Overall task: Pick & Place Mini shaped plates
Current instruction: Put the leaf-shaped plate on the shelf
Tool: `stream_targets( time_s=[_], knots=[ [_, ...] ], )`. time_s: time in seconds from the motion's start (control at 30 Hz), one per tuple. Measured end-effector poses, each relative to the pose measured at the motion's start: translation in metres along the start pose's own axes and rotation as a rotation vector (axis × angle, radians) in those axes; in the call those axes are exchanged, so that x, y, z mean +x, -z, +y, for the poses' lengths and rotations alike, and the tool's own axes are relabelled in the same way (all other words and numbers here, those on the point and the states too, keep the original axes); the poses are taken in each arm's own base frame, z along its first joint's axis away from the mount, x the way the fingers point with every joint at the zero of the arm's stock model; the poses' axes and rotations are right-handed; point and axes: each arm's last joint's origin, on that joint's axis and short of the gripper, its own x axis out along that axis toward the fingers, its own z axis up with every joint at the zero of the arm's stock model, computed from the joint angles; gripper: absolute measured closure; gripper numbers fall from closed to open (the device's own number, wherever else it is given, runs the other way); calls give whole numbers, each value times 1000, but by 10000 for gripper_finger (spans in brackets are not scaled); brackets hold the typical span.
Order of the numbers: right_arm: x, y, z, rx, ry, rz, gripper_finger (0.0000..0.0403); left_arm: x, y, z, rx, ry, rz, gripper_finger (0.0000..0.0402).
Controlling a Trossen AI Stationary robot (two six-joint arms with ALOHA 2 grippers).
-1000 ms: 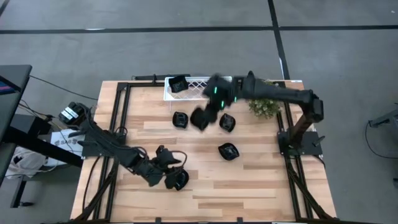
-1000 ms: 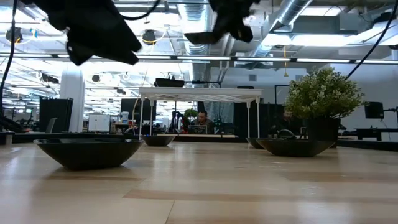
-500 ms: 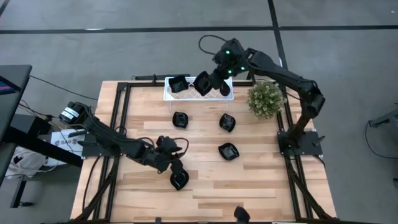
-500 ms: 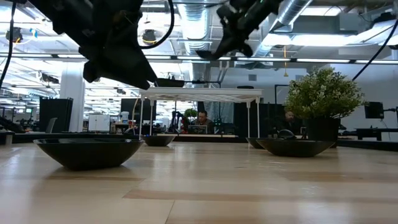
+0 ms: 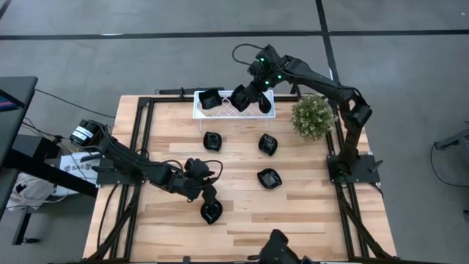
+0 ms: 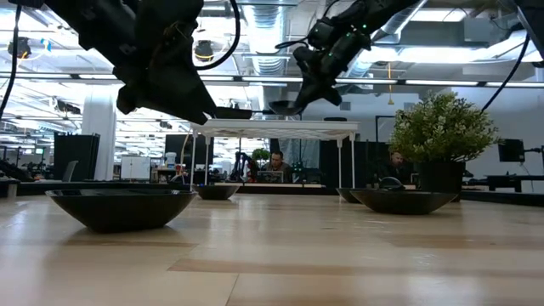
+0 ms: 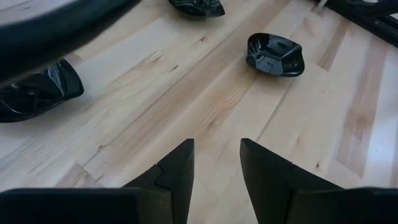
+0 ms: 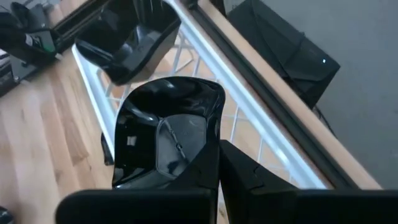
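Observation:
My right gripper (image 5: 249, 93) hangs over the white lattice tray (image 5: 226, 111) at the table's far edge, shut on a glossy black mini plate (image 8: 165, 134). The tray holds two more plates, one at its left end (image 5: 210, 97) and one at its right end (image 5: 265, 106). Three plates (image 5: 212, 141) (image 5: 268, 144) (image 5: 269, 177) lie flat on the wood mid-table. A fourth (image 5: 211, 213) lies near the front, just nearer than my left gripper (image 5: 208, 195), which is open above the bare wood (image 7: 216, 163) and holds nothing. My right gripper pinches the plate's rim (image 8: 210, 149) between its two fingers, slanting down from the table's right and far side. The plate (image 6: 285, 107) is lifted clear above the tray and sticks out beyond the fingertips, tilted, with its hollow side facing the wrist camera.
A potted green plant (image 5: 313, 117) stands at the far right, beside the tray. Black frame rails (image 5: 143, 139) run along the table's left and right sides. A dark object (image 5: 277, 248) shows at the near edge.
My right gripper has carried its plate from above the middle plates toward the far edge and a little down, and now hangs over the tray. My left gripper has swung a little toward the table's far edge and stays open just beyond the front plate.

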Motion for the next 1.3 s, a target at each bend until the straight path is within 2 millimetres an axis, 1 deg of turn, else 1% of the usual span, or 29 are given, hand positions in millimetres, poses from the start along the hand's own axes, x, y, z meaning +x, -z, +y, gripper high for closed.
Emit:
stream_targets(
  time_s=[0.13,0.2,0.3,0.37,0.5,0.67,1.07,1.17,1.3],
  knots=[
    [0,-2,1,-3,-2,-17,403,1,-1,1,-5,-6,-1,270],
    [9,-2,5,-16,-11,-18,403,2,-2,2,-8,-9,-1,270],
    [20,2,3,-7,-4,24,403,2,-2,2,-14,-9,-2,270],
    [24,2,6,-15,-5,23,403,2,-2,2,-22,-7,-3,270],
    [24,2,4,-37,39,21,403,2,-2,1,-27,-3,1,270],
    [23,4,3,-31,41,36,403,2,-1,1,-25,-2,3,270],
    [26,2,11,-46,65,22,402,2,-1,1,-25,-2,4,270],
    [27,3,14,-60,91,23,391,2,-1,1,-25,-2,4,270],
    [29,4,18,-68,94,28,352,2,-1,1,-25,-2,4,270]
  ],
)
